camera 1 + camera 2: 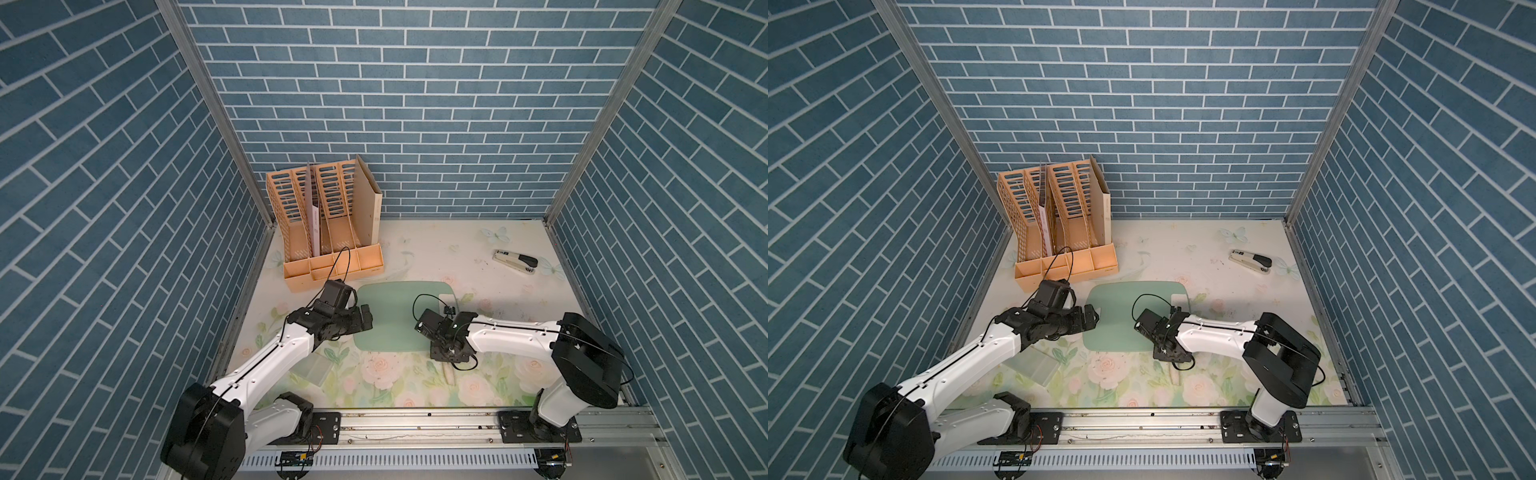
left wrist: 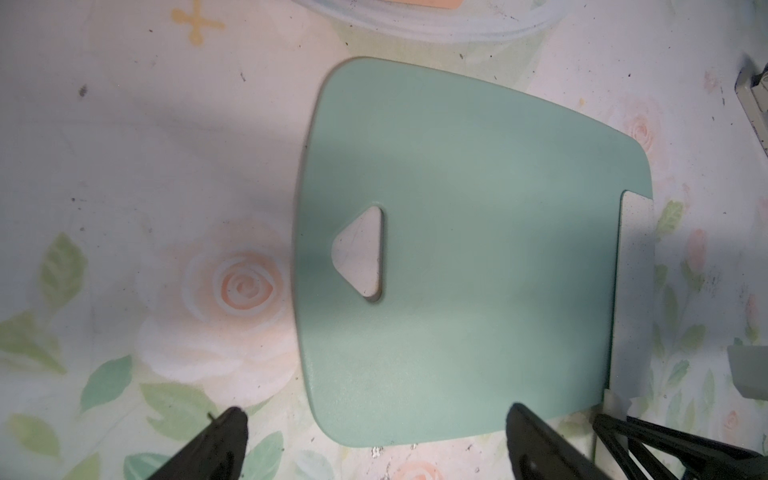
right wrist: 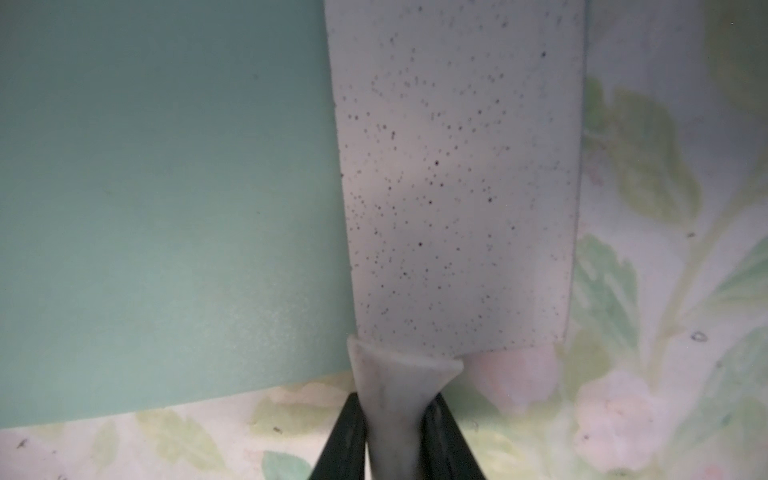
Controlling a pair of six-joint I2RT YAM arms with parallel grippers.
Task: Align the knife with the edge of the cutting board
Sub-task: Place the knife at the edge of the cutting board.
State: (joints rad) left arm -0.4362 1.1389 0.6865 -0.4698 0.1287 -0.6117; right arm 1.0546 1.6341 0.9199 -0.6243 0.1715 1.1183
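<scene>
Knife: cleaver-like knife [image 3: 457, 187] with a broad whitish speckled blade and a cream handle. Blade flat on the board, along the side opposite the hole and nearly parallel to that edge. Handle projecting past the board's near edge over the cloth.
Cutting board: thin, flat, pale-green plastic cutting board [image 1: 390, 320] with rounded corners and a rounded-triangle hole. Flat at mid-table, between the two arms.
Right gripper: black parallel right gripper [image 3: 392, 419], clamped narrow on the knife handle just behind the blade, one finger on each side.
Left gripper: black parallel left gripper [image 2: 376, 415], spread wide and holding nothing, at the hole-side edge of the board. One fingertip over the cloth, the other over a board corner. Contact with the board not discernible.
Table cover: pale floral-print cloth [image 1: 436, 253] under all items.
Stapler: black-and-silver metal stapler [image 1: 515, 262] at far right, well apart from the board.
File rack: orange slotted plastic file rack [image 1: 328, 232] against the back wall, at left.
Translucent piece: small translucent greenish rectangular piece [image 1: 316, 370] on the cloth beside the left forearm.
</scene>
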